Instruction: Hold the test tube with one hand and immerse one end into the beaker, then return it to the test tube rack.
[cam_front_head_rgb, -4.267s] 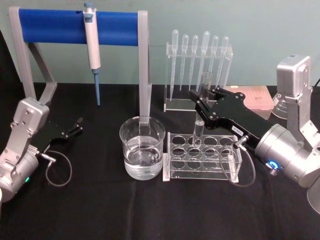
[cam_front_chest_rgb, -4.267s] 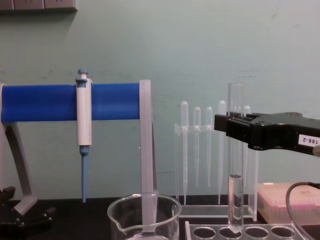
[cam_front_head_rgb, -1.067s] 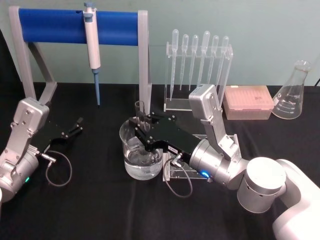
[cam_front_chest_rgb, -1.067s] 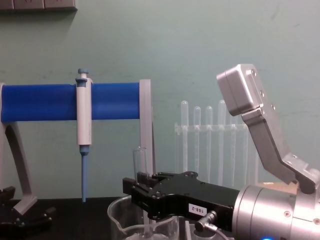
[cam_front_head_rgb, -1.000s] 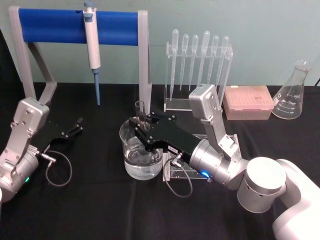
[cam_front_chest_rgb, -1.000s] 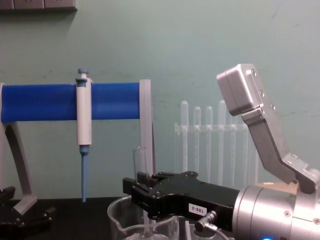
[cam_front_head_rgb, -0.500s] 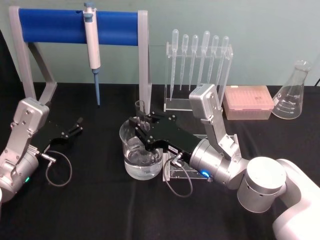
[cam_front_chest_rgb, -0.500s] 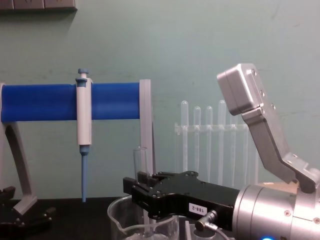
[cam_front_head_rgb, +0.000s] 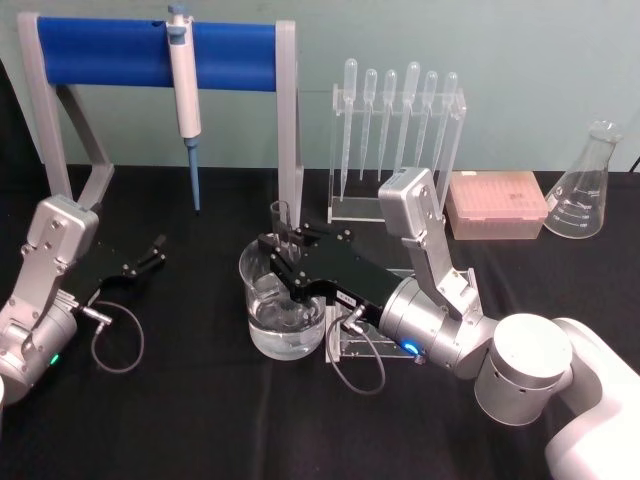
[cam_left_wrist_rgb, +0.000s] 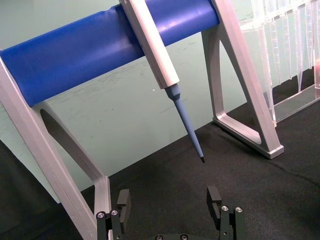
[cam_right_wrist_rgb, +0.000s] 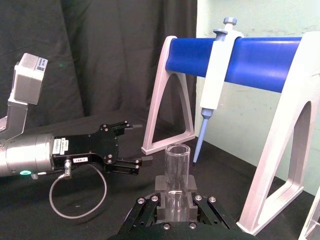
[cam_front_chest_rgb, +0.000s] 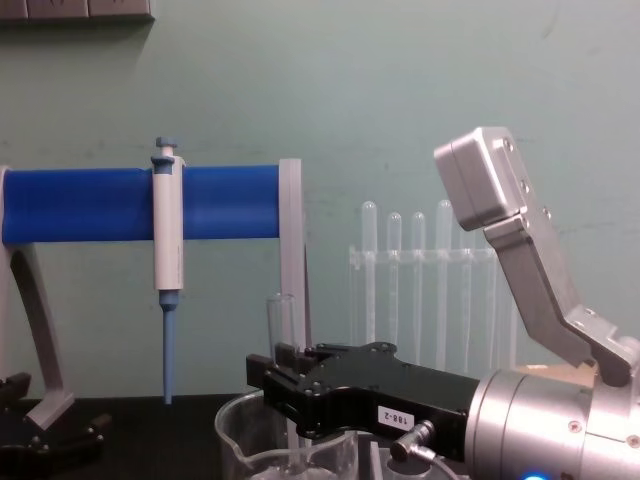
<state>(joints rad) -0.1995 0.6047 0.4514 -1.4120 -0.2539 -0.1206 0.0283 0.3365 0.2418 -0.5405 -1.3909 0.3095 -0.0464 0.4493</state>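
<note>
My right gripper (cam_front_head_rgb: 283, 252), black with a white label, is shut on the clear test tube (cam_front_head_rgb: 280, 222) and holds it upright over the beaker (cam_front_head_rgb: 262, 318). The tube's open top sticks up above the fingers (cam_front_chest_rgb: 279, 322). Its lower end reaches down inside the beaker (cam_front_chest_rgb: 232, 432), which holds clear water. In the right wrist view the tube (cam_right_wrist_rgb: 176, 167) stands clamped between the two pads. My left gripper (cam_front_head_rgb: 157, 248) rests open on the black cloth at the far left, well clear of the beaker, and it appears again (cam_left_wrist_rgb: 169, 200) with nothing between its fingers.
A blue-barred stand (cam_front_head_rgb: 120, 48) with a hanging pipette (cam_front_head_rgb: 184, 95) is behind the beaker. A clear tube rack (cam_front_head_rgb: 333, 347) lies just right of the beaker, under my right arm. Plastic pipettes (cam_front_head_rgb: 400, 120), a pink tip box (cam_front_head_rgb: 497, 205) and a flask (cam_front_head_rgb: 585, 190) stand at the back right.
Since the earliest frames my right gripper has carried the tube left from the rack and lowered it into the beaker. Over the last second it has barely moved. The left arm is still.
</note>
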